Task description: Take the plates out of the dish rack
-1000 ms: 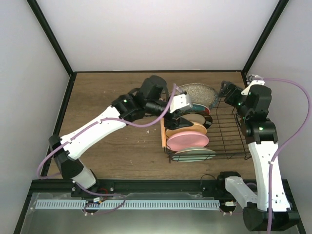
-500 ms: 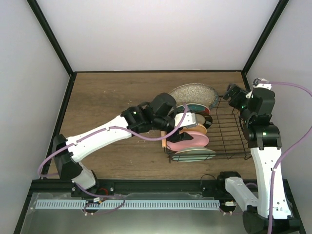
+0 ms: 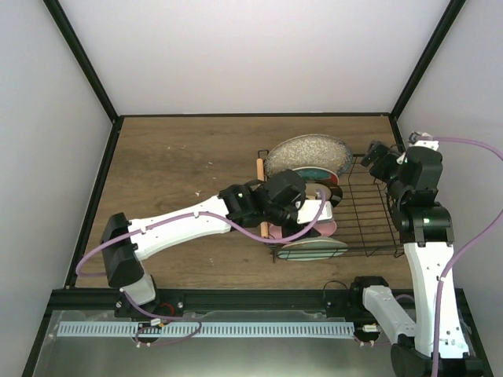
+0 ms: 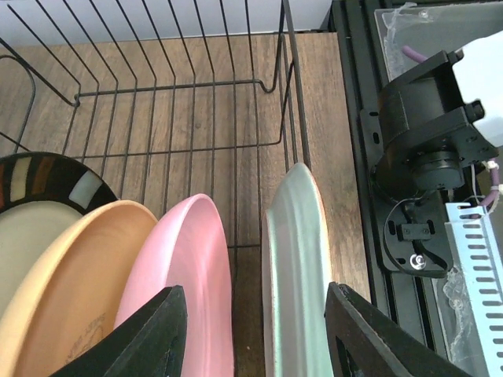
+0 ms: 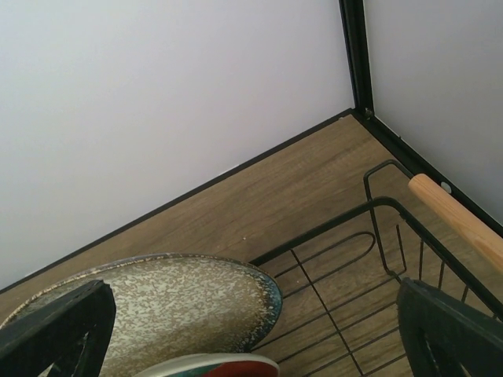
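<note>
The left arm (image 3: pixel 196 224) hides most of the pink plate (image 3: pixel 329 228) from above; a red sliver (image 5: pixel 220 367) at the right wrist view's bottom edge is probably a plate.

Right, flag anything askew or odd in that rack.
The large grey speckled plate at the far end of the dish rack leans well back, face showing from above, while the other plates stand nearly on edge. Nothing looks spilled or broken.
</note>
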Robot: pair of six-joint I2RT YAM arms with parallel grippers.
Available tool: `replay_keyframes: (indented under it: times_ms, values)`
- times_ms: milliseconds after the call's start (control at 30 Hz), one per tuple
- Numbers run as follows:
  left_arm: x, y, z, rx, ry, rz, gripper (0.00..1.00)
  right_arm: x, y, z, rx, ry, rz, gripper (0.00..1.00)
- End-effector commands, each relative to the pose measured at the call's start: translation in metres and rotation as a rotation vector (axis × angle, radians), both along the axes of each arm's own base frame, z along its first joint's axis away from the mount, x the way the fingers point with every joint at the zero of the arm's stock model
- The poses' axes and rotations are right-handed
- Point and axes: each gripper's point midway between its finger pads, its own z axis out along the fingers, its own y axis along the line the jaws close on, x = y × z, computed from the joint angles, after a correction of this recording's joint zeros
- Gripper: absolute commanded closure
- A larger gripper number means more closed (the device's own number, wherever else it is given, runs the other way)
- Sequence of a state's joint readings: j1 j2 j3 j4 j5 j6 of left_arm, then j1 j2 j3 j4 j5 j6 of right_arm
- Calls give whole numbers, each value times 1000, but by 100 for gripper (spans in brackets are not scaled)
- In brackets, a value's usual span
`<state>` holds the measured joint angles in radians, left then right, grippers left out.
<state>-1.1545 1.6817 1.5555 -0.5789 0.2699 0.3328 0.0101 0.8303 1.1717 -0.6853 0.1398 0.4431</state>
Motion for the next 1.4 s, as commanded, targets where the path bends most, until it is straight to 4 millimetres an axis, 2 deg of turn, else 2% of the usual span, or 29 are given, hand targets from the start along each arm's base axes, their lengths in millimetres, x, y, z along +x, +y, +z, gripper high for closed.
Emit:
replay_keyframes:
  times_ms: [0,300,600,800,933,1167,1367]
  values:
    - [1,-3,-9,33,2,27,50,-9,-2,-5,4,15,-17,0]
    - [-8,-9,-22,59,46,15,54,-21,-5,-9,15,25,-42,0]
    - [-15,-12,-20,58,59,8,54,-28,-5,-18,22,41,-43,0]
    - [-24,-12,-31,91,65,-14,56,-30,-5,-22,21,44,-42,0]
    - [-22,-18,-38,110,64,-14,59,-31,-6,-23,12,46,-45,0]
    - [-9,-28,-47,134,37,25,67,-34,-8,-23,13,40,-56,0]
    - [-3,-28,-53,152,21,57,80,-37,-12,-19,7,31,-80,0]
